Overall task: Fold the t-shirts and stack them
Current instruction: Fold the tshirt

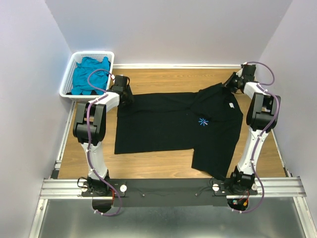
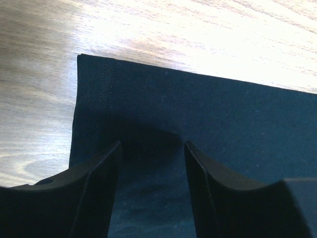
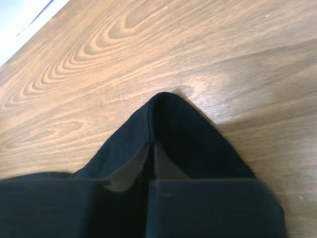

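Note:
The black t-shirt lies spread on the wooden table, its right part folded over with the light-blue starburst print and white neck label showing. My left gripper is open right over the shirt's far left hem corner, fingers astride the cloth. My right gripper is shut on the shirt's far right corner, which peaks up between the fingertips. The teal-blue t-shirt lies crumpled in the basket.
A white slotted basket stands at the far left corner against the wall. Grey walls close in the table on the left, back and right. Bare wood shows around the shirt. A metal rail runs along the near edge.

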`<state>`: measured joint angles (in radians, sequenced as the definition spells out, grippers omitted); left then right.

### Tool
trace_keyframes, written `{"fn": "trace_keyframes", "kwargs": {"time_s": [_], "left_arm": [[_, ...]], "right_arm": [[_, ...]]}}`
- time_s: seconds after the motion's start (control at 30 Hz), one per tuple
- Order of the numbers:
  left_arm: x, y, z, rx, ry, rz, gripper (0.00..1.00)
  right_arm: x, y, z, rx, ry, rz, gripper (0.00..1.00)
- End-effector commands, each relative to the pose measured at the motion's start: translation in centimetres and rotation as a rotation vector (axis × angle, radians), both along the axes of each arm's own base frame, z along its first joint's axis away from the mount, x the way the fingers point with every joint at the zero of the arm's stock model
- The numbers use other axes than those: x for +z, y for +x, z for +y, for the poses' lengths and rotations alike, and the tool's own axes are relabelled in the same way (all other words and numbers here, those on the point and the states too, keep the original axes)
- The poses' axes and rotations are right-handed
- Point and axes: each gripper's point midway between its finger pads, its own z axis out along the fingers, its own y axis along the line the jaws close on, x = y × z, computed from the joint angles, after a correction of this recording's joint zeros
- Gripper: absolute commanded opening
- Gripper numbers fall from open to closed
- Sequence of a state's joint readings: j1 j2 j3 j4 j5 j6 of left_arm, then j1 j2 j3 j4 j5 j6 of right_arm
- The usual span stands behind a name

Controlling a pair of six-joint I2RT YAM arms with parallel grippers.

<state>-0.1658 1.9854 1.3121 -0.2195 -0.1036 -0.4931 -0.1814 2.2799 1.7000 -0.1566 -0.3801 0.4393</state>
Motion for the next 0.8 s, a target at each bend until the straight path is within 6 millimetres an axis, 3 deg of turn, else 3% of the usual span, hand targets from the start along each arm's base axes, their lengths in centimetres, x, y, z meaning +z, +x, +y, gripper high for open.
{"fn": "trace_keyframes", "kwargs": {"time_s": [0.0, 0.07, 0.1, 0.13, 0.2, 0.23, 0.37, 0.4, 0.47, 0.57, 0.63, 0.77], "left_arm": [[-3.2, -3.3, 1.7, 0.026, 0.072, 0.142, 0.61], [-3.2, -3.3, 1.7, 0.027, 0.071, 0.142, 0.6], [-3.3, -3.4, 1.7, 0.028, 0.071, 0.146, 0.6], [-3.3, -3.4, 1.7, 0.027, 0.07, 0.148, 0.59], [-3.3, -3.4, 1.6, 0.026, 0.067, 0.148, 0.58], [-3.1, -3.4, 1.7, 0.028, 0.066, 0.144, 0.57], [-3.3, -3.7, 2.1, 0.037, 0.064, 0.156, 0.57], [-3.3, -3.7, 2.1, 0.037, 0.062, 0.158, 0.56], [-3.3, -3.8, 2.1, 0.038, 0.061, 0.16, 0.56], [-3.3, -3.9, 2.2, 0.041, 0.058, 0.162, 0.56], [-3.3, -3.8, 2.1, 0.039, 0.055, 0.159, 0.56], [-3.4, -3.9, 2.0, 0.037, 0.049, 0.163, 0.56]], "right_arm": [[1.0, 0.2, -1.0, -0.025, -0.008, -0.029, 0.07], [2.1, -0.4, -1.4, -0.042, -0.027, -0.039, 0.01], [1.5, -0.7, -1.6, -0.052, -0.036, -0.025, 0.01], [2.8, -0.9, -2.1, -0.07, -0.056, -0.045, 0.01], [2.7, -1.8, -2.5, -0.093, -0.071, -0.029, 0.01], [3.8, -2.1, -3.0, -0.117, -0.084, -0.042, 0.01], [3.8, -3.9, -3.7, -0.158, -0.105, -0.019, 0.01], [2.9, -4.8, -3.8, -0.17, -0.104, 0.007, 0.01], [3.5, -5.6, -4.3, -0.198, -0.115, 0.007, 0.01], [2.3, -7.2, -5.0, -0.234, -0.122, 0.047, 0.01], [2.4, -7.8, -5.5, -0.256, -0.112, 0.053, 0.01], [0.7, -9.0, -5.6, -0.261, -0.099, 0.097, 0.01]]}}
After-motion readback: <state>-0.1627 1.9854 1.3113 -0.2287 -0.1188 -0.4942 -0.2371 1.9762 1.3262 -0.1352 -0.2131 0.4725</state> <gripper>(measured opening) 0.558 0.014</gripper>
